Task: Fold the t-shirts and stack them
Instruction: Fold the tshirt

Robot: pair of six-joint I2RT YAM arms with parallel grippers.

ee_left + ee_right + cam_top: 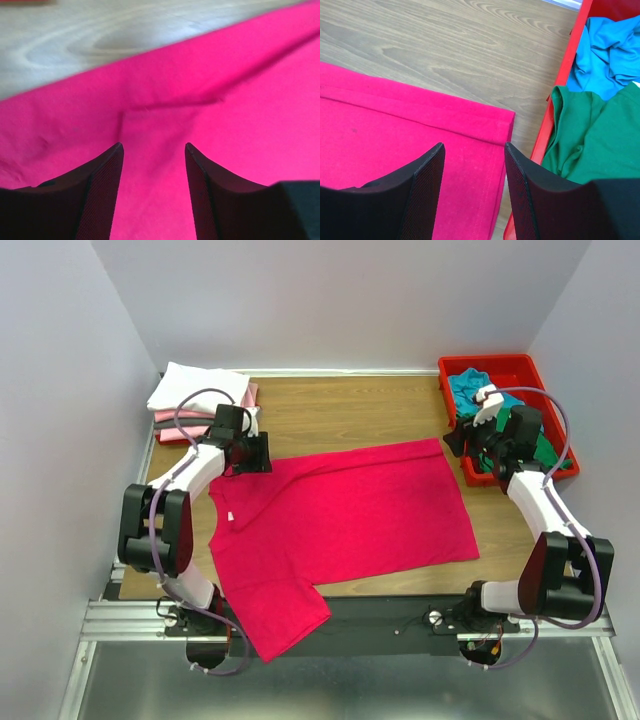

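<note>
You've got the crimson-pink short-sleeved cloth t-shirt [340,510] lying spread out in the ctr of the light wooden surface [340,405], collar twd the left of the top view, hem twd the right, w/ its small white neck label [230,515] showing. One sleeve, at lower left, laps over the near edge of the surface. Your left pincer [250,452] sits at the shirt's upper-left part, by the shoulder; in its wrist view the two dark fingers are spread apart w/ only pink cloth below & btwn them, nothing pinched, & a dark crease line runs across the fabric just ahead of the tips. Your right pincer [468,443] is at the shirt's upper-right corner, just beside the rigid red plastic tray [520,365]; its fingers are spread too, hovering over the hemmed corner w/ nothing gripped. In that tray, upper right of the top view, you can see a crumpled teal shirt [468,385] twd the far end & a green shirt [545,450] nearer, partly hidden by the arm. At upper left there's a folded stack of shirts [200,390], white on top, pale pink & grey below, near the left pincer but apart from the pink tee.
</note>
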